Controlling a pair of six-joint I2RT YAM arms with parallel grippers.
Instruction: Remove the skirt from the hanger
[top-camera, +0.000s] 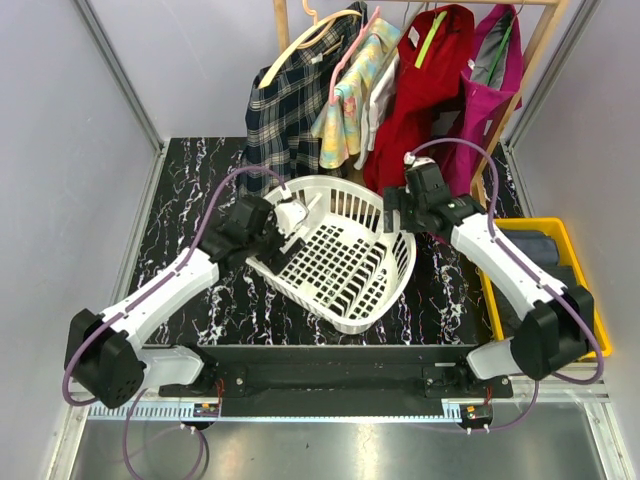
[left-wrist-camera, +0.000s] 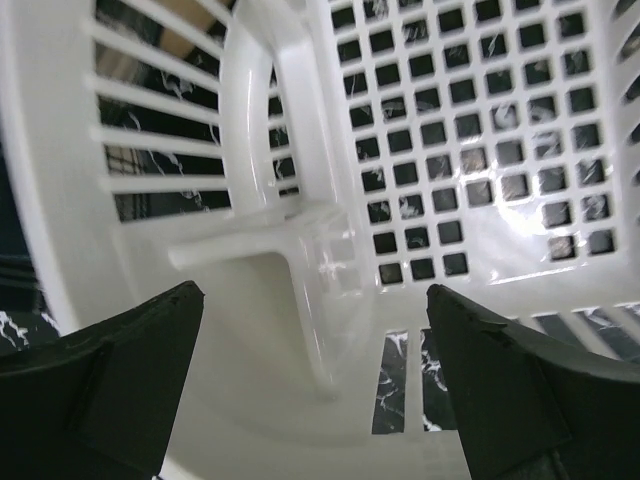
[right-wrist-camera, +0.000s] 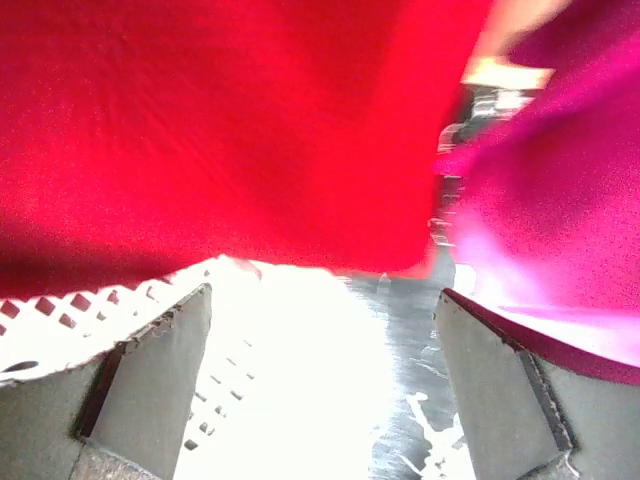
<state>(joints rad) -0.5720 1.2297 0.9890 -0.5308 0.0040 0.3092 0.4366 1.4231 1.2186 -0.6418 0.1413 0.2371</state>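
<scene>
The plaid skirt (top-camera: 283, 110) hangs on a cream hanger (top-camera: 318, 36) at the left end of a wooden rack (top-camera: 282, 18) at the far edge of the table, and its lower hem hangs just behind the far rim of a white basket (top-camera: 352, 322). To its right on the same rack hang a pastel floral garment (top-camera: 352, 88) on a pink hanger, a red garment (top-camera: 425, 95) and a magenta garment (top-camera: 497, 88). The basket stands between the two arms and the rack, directly in front of the skirt. The left gripper (top-camera: 291, 222) is fully open and holds nothing. It sits at the left rim of the basket, and the left wrist view shows the basket (left-wrist-camera: 300, 130) lattice and rim just ahead of the spread fingers (left-wrist-camera: 130, 350). The right gripper (top-camera: 393, 212) is likewise fully open and holds nothing. It sits at the right rim of the basket, beside the lower hem of the red garment (right-wrist-camera: 230, 130), well apart from the skirt. A yellow bin (top-camera: 578, 255) with dark contents stands at the right edge. The table (top-camera: 190, 190) has a black surface with white marbling. Pale panels in metal framing enclose it on three sides.
</scene>
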